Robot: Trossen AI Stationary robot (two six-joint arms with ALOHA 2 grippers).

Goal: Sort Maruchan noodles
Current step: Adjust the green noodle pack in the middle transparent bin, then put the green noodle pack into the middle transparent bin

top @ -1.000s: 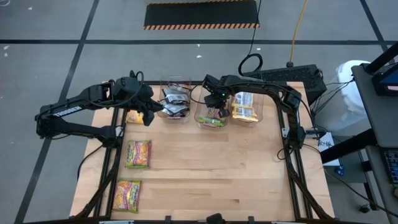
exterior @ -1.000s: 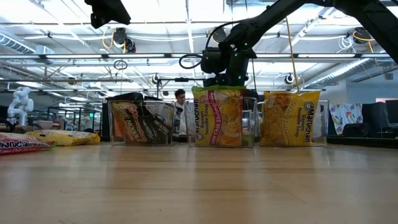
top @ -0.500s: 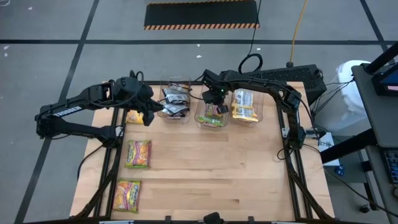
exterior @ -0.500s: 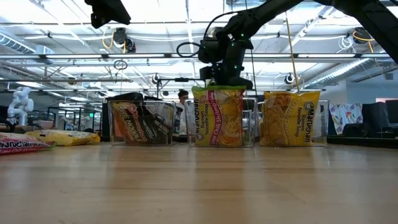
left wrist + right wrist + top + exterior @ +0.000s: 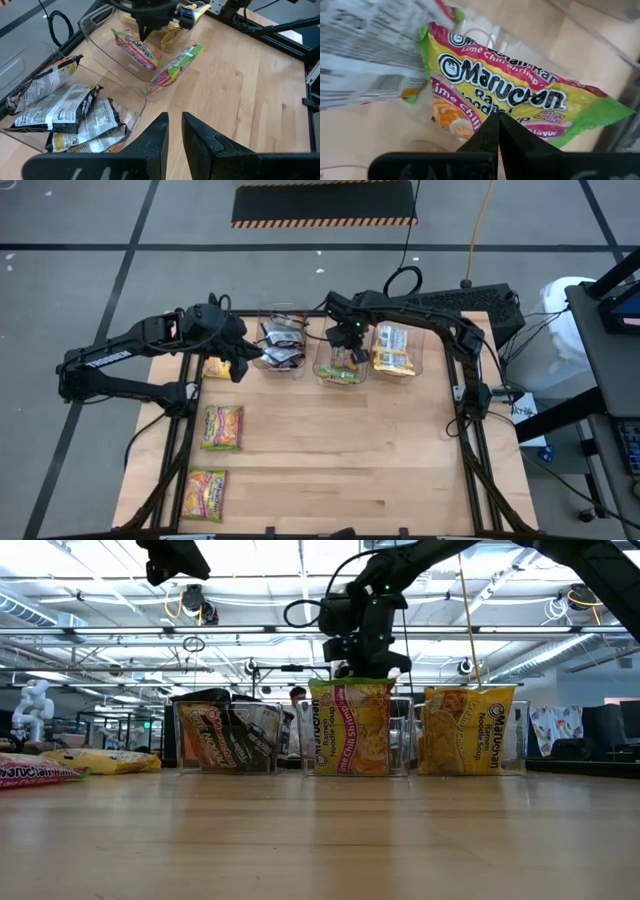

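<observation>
Lime-green crinkly ramen packets [image 5: 343,373] fill your middle clear plastic bin [image 5: 322,370], upper centre; the right gripper [image 5: 349,346] hovers there, fingers closed on one packet. Next, send the slightly open, empty left gripper [image 5: 240,370] to the wooden surface [image 5: 350,450] for the left-edge packets [image 5: 222,427].

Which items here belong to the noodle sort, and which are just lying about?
Job:
- lime-green packets loose on the table
- yellow packet by the left pincer
- black packets in the left bin
- lime-green packets in the middle bin, under the right pincer
- yellow packets in the right bin

Not job:
- coiled cable
- striped floor mat
</observation>
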